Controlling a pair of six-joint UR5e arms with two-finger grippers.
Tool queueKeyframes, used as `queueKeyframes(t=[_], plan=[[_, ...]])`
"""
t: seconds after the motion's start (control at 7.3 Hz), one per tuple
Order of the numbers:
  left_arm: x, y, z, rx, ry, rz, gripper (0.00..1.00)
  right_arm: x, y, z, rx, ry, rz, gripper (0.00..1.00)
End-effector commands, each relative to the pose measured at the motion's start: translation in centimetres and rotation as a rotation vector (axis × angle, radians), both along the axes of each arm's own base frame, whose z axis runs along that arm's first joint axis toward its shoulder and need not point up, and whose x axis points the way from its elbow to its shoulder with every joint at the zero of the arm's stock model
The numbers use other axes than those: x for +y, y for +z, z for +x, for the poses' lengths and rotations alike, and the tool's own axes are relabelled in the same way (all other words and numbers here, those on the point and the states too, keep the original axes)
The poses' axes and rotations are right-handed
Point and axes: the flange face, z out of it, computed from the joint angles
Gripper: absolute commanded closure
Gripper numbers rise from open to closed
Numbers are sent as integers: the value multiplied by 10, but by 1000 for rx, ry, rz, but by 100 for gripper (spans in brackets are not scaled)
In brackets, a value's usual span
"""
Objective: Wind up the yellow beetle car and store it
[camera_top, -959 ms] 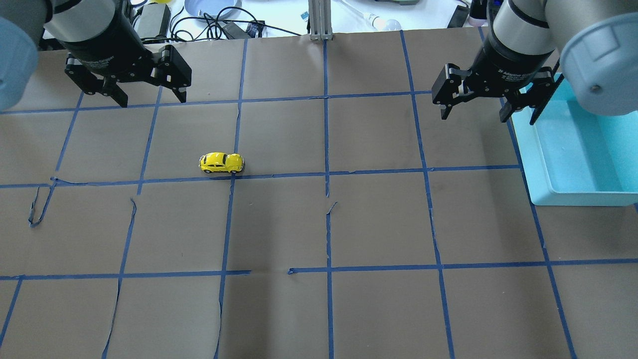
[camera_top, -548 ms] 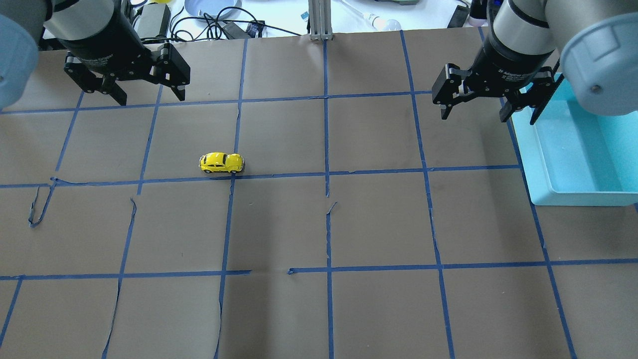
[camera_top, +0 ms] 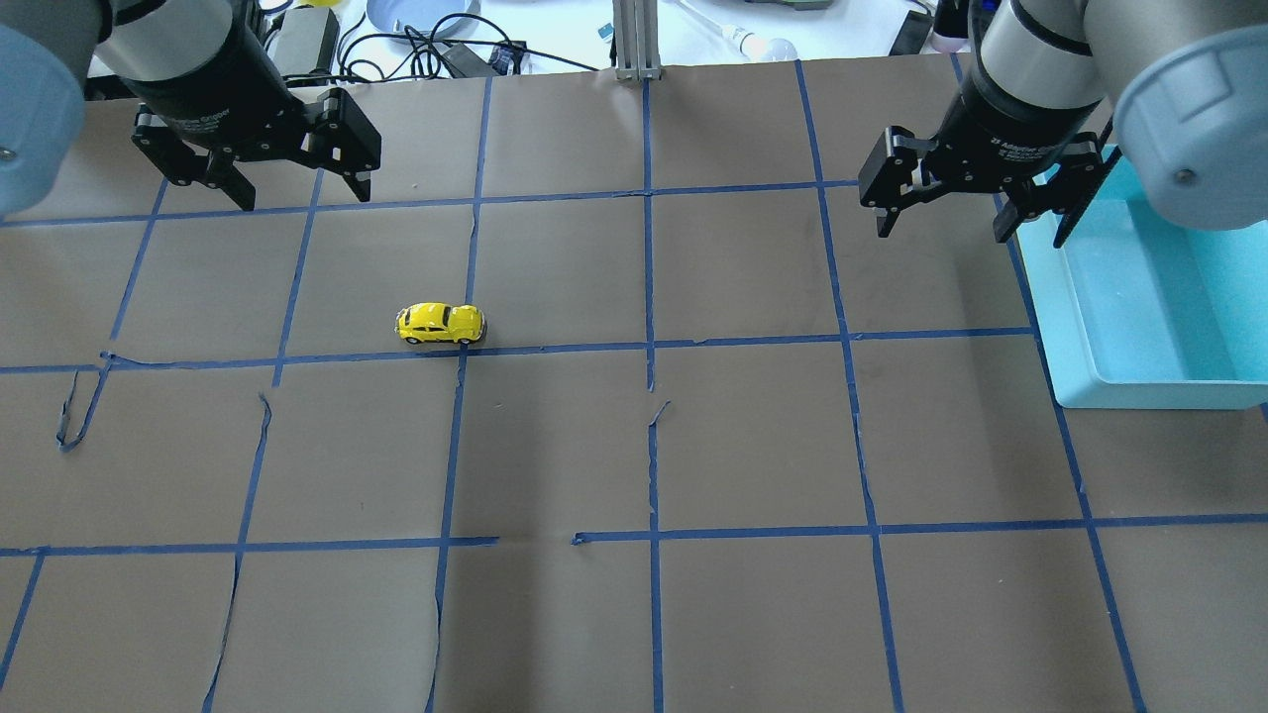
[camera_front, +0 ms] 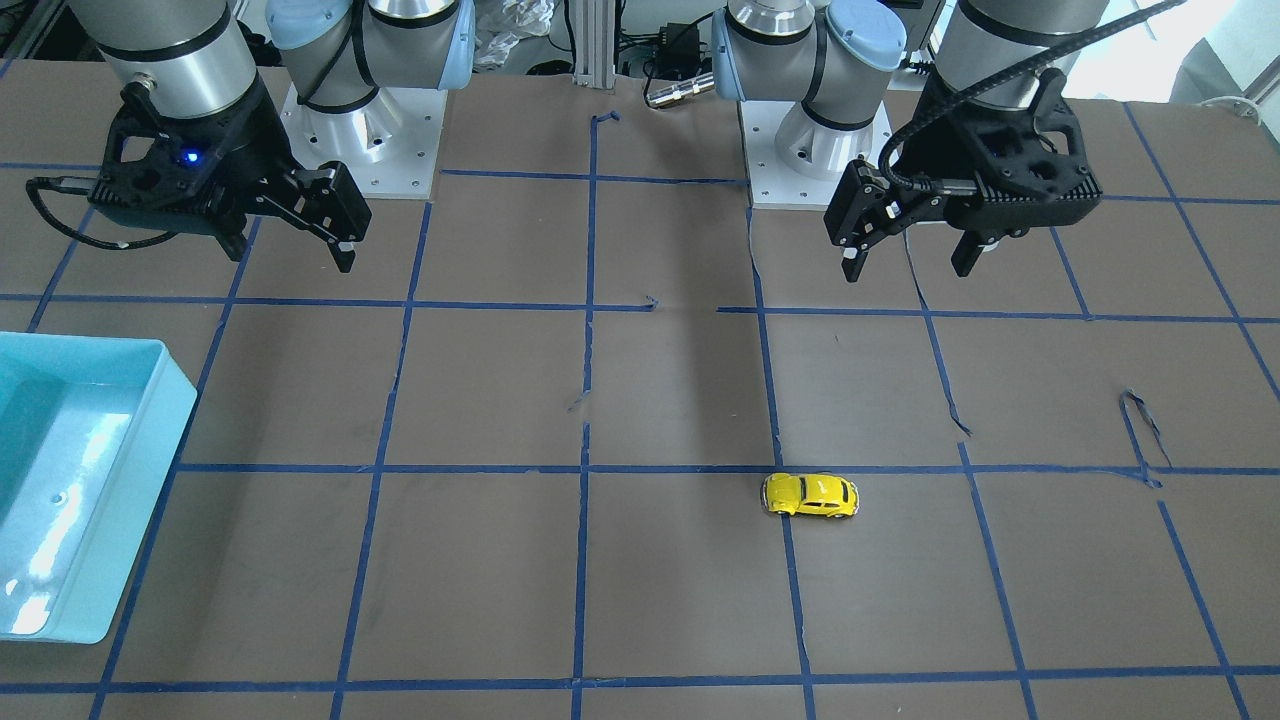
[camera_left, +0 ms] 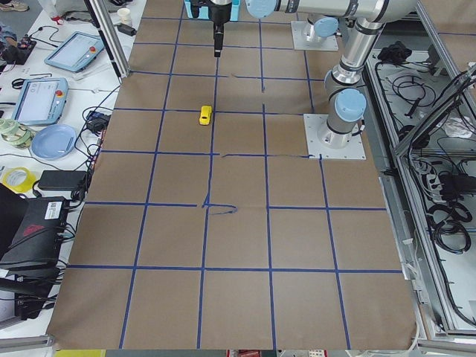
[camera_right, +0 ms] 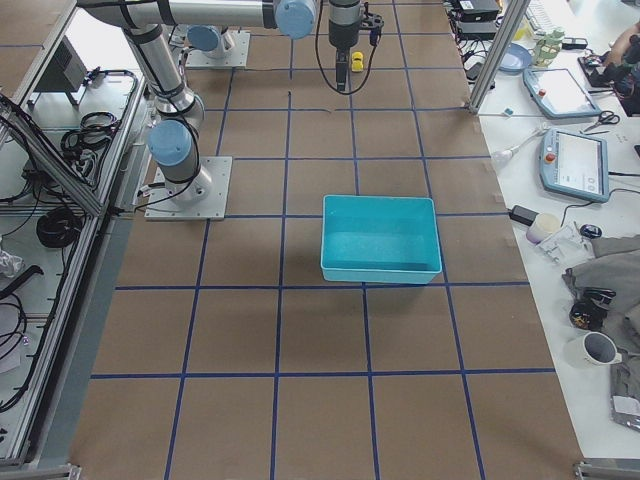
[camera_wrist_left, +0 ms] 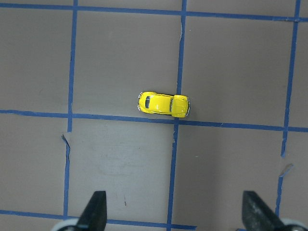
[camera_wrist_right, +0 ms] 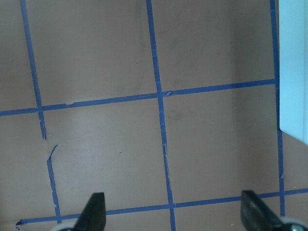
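The worktop point(camera_top: 753, 446), covered with brown paper and divided into squares by strips of blue tape point(camera_top: 654, 465), is carrying all items. The squares nearest the overhead camera are showing only the paper, with some tape ends lifting and curling.

Farther in, the tiny glossy yellow beetle car point(camera_top: 441, 324) is standing on its black wheels on the robot's left half of the worktop. It is sitting lengthwise just beside a blue tape line, with one end at a crossing of two tape lines. Nothing is touching it. In the left wrist view the car is lying ahead of the tool, roughly centred between the two fingertips.

On the robot's right half of the worktop, the light turquoise rectangular plastic bin point(camera_top: 1149, 394) is resting flat and well apart from the car.

Beyond these, the black two-finger left tool point(camera_top: 302, 198) is hanging above the worktop. Its fingers are spread wide and are gripping nothing. The black two-finger right tool point(camera_top: 951, 233) is hanging near the far corner of the bin, its fingers likewise spread wide and gripping nothing. Both tools are pointing down at the paper.

Past the far edge, an aluminium post point(camera_top: 637, 40) is standing upright, and black cables point(camera_top: 416, 45) are lying on a white surface.
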Motion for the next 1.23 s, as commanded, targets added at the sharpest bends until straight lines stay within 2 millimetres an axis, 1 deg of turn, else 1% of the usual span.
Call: queueKeyframes(t=[0.0, 0.14, 0.27, 0.55, 0.68, 0.82, 1.1], plan=[[0, -7, -2, 5, -4, 19, 0, 0, 0, 0, 1, 0, 1, 0], [1, -5, -3, 5, -6, 16, 0, 3, 4, 0, -1, 2, -7, 0], [-1, -10, -3, 5, -6, 27, 0, 2, 4, 0, -1, 5, -10, 0], [4, -2, -2, 3, -10, 12, 0, 3, 5, 0, -1, 5, -12, 0], [0, -8, -3, 4, -12, 23, 0, 3, 6, 0, -1, 5, -13, 0], [3, -2, -3, 3, -12, 14, 0, 3, 6, 0, -3, 5, -13, 0], [3, -4, -1, 1, -18, 23, 0, 3, 5, 0, -3, 5, -12, 0]])
